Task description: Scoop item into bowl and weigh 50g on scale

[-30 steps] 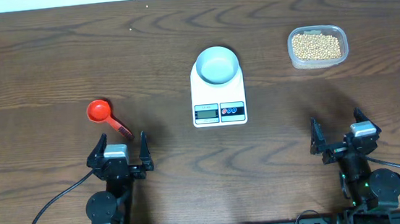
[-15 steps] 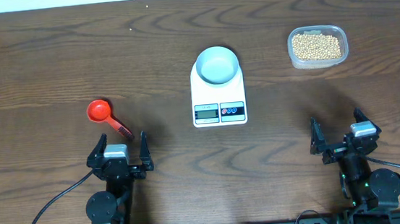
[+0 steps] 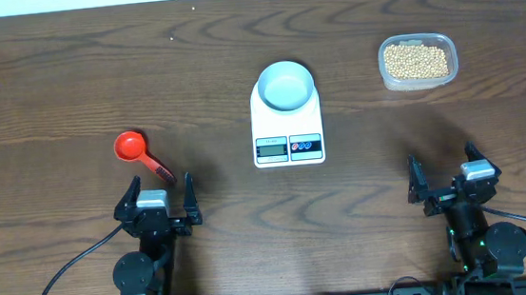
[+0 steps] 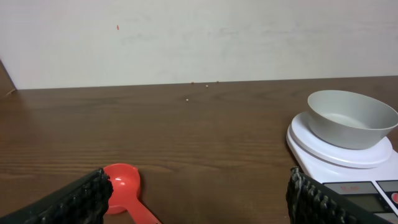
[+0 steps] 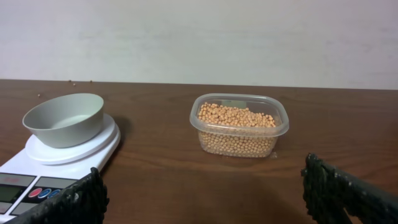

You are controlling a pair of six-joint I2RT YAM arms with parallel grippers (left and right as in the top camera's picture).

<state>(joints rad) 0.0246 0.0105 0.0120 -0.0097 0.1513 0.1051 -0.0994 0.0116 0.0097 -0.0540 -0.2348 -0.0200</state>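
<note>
The grey bowl (image 3: 285, 84) sits empty on the white scale (image 3: 286, 132) at the table's middle; both also show in the left wrist view (image 4: 351, 118) (image 4: 323, 146) and the right wrist view (image 5: 64, 119) (image 5: 37, 168). Tan beans (image 3: 416, 60) fill a clear plastic tub (image 3: 419, 81) at the back right, also in the right wrist view (image 5: 237, 117). A red scoop (image 3: 133, 147) lies left of the scale, also in the left wrist view (image 4: 124, 186). My left gripper (image 3: 163, 200) and right gripper (image 3: 445, 177) are open and empty near the front edge.
A white wall (image 4: 199, 37) stands behind the table's far edge. A few loose crumbs (image 4: 199, 84) lie near the far edge. Cables (image 3: 65, 279) run along the outer sides of both arms at the front.
</note>
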